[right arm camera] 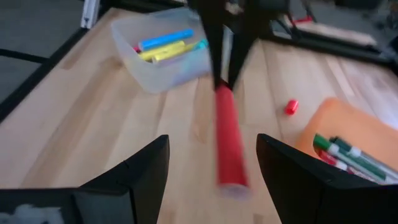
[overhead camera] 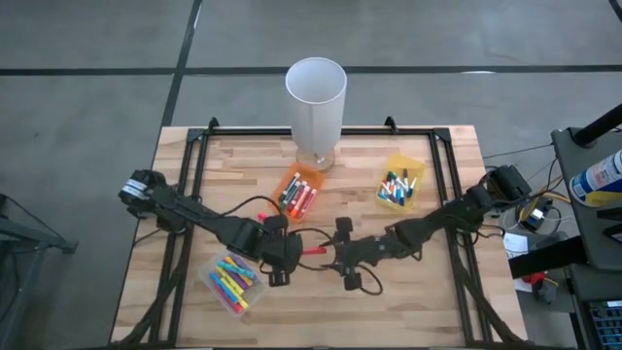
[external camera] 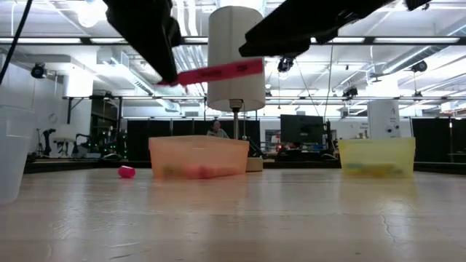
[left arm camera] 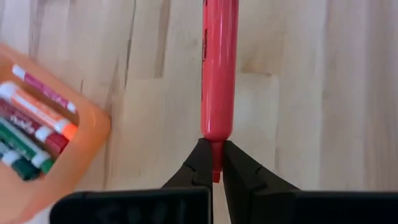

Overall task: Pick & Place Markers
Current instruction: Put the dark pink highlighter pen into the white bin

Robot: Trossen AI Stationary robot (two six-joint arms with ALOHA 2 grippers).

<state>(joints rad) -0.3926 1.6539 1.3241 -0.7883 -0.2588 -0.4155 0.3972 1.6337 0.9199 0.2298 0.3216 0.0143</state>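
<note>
Out over the middle of the wooden surface (overhead camera: 408,292), the left pincer (left arm camera: 213,163) is clenched on the uncapped tip end of a red marker (left arm camera: 218,68), holding it level in the air, clear of the wood, just beside the orange bin (overhead camera: 296,193) of markers. The right pincer (right arm camera: 208,168) faces it with its fingers (right arm camera: 134,171) spread wide on either side of the marker's free end, not touching it. A small red cap (right arm camera: 290,106) lies loose on the wood; more markers sit in the clear bin (overhead camera: 231,280) near the front-left corner and the yellow bin (overhead camera: 400,185) toward the back-right, to the right of a tall white cylinder (overhead camera: 316,107) at the back edge.
</note>
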